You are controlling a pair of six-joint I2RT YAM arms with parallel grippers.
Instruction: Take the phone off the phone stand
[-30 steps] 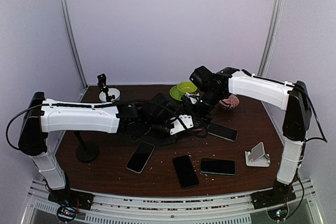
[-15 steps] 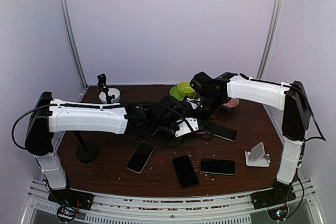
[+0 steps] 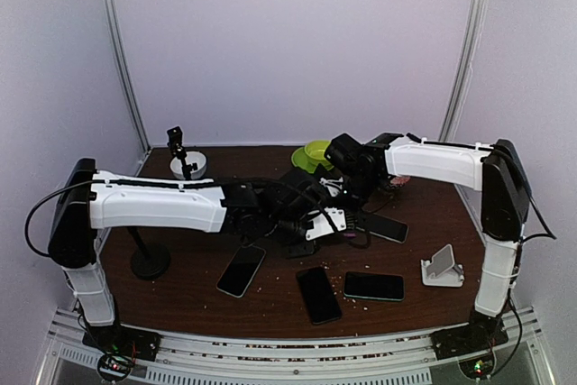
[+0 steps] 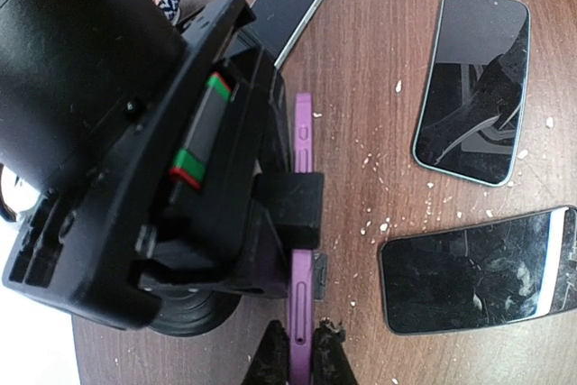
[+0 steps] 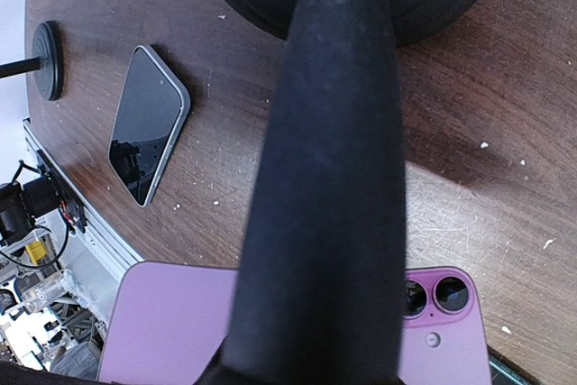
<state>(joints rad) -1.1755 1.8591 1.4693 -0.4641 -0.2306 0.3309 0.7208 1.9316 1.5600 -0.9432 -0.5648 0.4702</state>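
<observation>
The purple phone [image 4: 301, 287] stands on edge in the black phone stand's clamp [image 4: 293, 209], above the stand's round base [image 4: 185, 315]. My left gripper [image 4: 300, 360] is shut on the phone's near edge, one fingertip on each face. In the right wrist view the phone's back [image 5: 171, 324] with two lenses shows behind the stand's neck [image 5: 325, 178], which fills the gap between my right fingers. In the top view my left gripper [image 3: 312, 223] and right gripper [image 3: 348, 188] meet over the stand at the table's middle. The right gripper holds the stand.
Several dark phones lie flat on the brown table: [image 3: 241, 269], [image 3: 318, 294], [image 3: 373, 286], and one [image 3: 382, 225] by the stand. A white stand [image 3: 443, 267] sits front right, a green bowl [image 3: 317, 153] at the back, a black pole stand [image 3: 149, 259] at the left.
My left gripper has reached further right onto the phone's edge. My right gripper has come down and left onto the stand.
</observation>
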